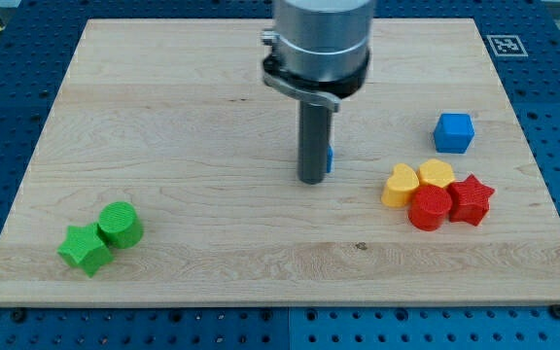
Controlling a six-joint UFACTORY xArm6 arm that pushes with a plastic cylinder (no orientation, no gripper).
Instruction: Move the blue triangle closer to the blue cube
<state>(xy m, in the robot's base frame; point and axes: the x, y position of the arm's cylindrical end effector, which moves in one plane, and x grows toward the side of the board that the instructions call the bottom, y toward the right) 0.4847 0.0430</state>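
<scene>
The blue cube [453, 132] sits at the view's right on the wooden board [163, 117]. The blue triangle [330, 158] is almost wholly hidden behind my rod; only a thin blue sliver shows at the rod's right side. My tip [310, 181] is at the board's middle, right in front of and touching or nearly touching the blue triangle, well to the left of the blue cube.
A cluster sits below the blue cube: a yellow heart, a yellow hexagon, a red cylinder [429, 207] and a red star [471, 199]. A green cylinder [120, 225] and a green star [85, 249] lie at the lower left.
</scene>
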